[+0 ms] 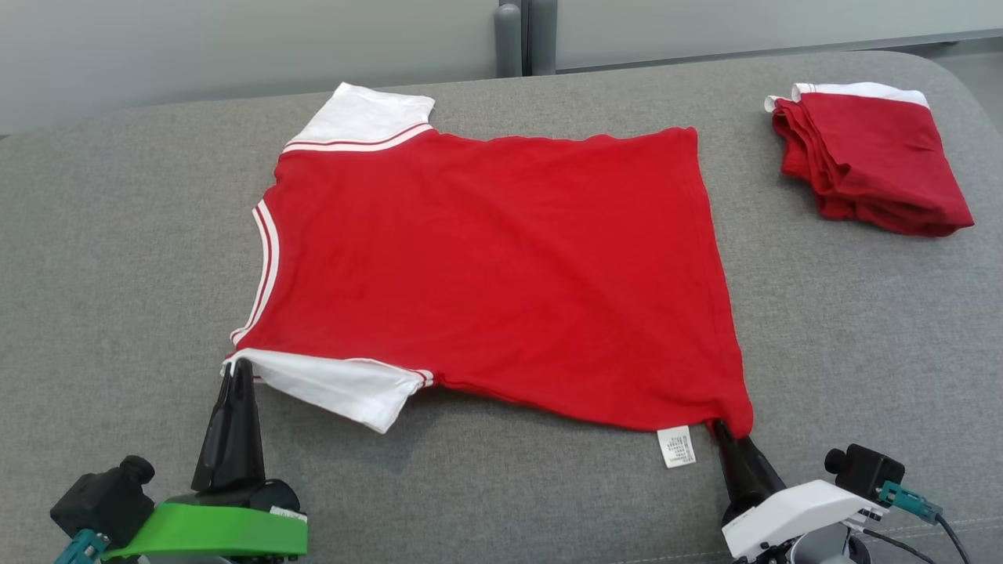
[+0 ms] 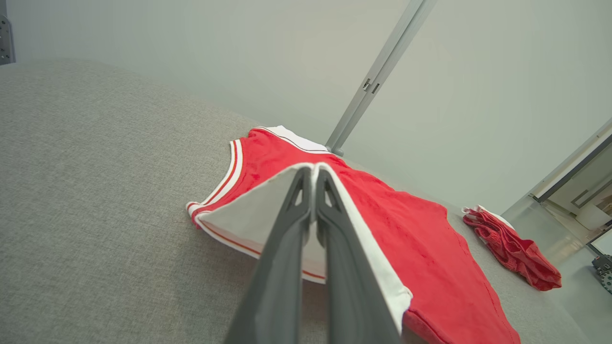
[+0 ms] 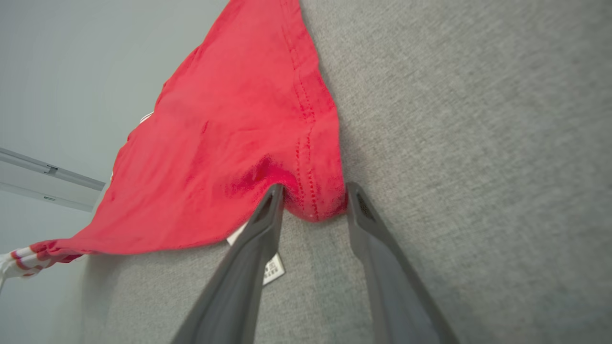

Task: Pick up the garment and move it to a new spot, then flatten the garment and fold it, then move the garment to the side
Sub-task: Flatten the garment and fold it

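Observation:
The garment point(image 1: 501, 266) is a red T-shirt with white sleeves, spread flat on the grey padded surface point(image 1: 117, 235), collar to the left. My left gripper point(image 1: 235, 368) is shut on the edge of the near white sleeve, and in the left wrist view its tips point(image 2: 313, 169) pinch that white cloth, which is lifted a little off the surface. My right gripper point(image 1: 725, 429) is at the near right hem corner. In the right wrist view its fingers point(image 3: 315, 187) stand apart, one on each side of the bunched red corner point(image 3: 315, 205).
A second red and white garment point(image 1: 870, 157) lies folded at the far right. A white care label point(image 1: 676, 446) sticks out below the near hem. Grey posts point(image 1: 521, 35) stand behind the far edge. Bare grey surface lies left of the shirt and along the front.

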You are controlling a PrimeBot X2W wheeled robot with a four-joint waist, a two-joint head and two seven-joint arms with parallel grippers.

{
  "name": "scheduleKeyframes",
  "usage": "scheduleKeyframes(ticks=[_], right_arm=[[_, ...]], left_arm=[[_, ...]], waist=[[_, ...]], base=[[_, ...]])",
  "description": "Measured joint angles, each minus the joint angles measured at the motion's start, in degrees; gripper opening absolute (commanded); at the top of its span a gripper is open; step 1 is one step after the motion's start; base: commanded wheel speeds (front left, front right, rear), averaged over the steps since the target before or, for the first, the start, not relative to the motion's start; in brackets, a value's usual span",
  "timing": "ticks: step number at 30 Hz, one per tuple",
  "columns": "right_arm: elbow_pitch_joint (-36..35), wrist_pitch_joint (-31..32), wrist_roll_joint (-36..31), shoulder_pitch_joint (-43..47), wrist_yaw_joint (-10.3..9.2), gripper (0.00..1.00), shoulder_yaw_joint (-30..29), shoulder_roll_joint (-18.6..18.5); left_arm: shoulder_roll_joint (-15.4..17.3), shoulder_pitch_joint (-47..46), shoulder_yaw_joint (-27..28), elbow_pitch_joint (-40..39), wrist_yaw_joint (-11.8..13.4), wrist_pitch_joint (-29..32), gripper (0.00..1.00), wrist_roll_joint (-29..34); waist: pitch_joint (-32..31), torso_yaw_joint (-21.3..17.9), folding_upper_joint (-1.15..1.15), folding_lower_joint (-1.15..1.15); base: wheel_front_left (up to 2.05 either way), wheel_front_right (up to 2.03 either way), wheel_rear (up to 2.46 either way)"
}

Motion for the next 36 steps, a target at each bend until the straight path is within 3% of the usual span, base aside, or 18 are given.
scheduleKeyframes(ticks=[1,9,11,17,26,36], right_arm=[[0.03,0.08,1.0,-0.15,-0.01,0.47,0.13,0.0],[0.41,0.05,4.16,-0.68,0.0,0.19,0.3,0.03],[0.4,0.05,4.46,-1.21,0.0,0.01,0.23,0.04],[-0.24,-0.25,4.07,-2.36,-0.01,0.0,0.11,-0.19],[-2.05,-0.29,-0.58,-4.19,0.0,0.0,1.91,-6.48],[-6.68,-0.78,-0.65,-5.93,0.0,0.0,1.37,-8.38]], left_arm=[[0.0,0.02,0.0,-0.07,0.02,0.0,0.0,0.0],[0.01,0.82,0.0,-0.99,0.51,0.0,0.0,0.0],[0.01,0.92,0.01,-1.23,0.73,0.0,0.0,0.0],[0.01,0.92,0.08,-1.57,0.9,0.0,0.0,-0.01],[0.01,0.93,1.25,-1.83,1.71,-0.29,0.0,-0.57],[0.0,0.86,2.01,-3.79,1.92,-0.32,0.0,-1.22]], waist=[[0.04,0.02,0.0,0.0],[0.36,0.15,0.0,0.0],[0.45,0.14,0.0,0.0],[0.73,-0.21,0.0,0.0],[0.99,-1.02,0.0,0.0],[0.46,-1.21,0.0,0.0]], base=[[0.0,0.0,0.0],[0.0,0.0,0.0],[0.0,0.0,0.0],[0.0,0.0,0.0],[0.0,0.0,0.0],[0.0,0.0,0.0]])
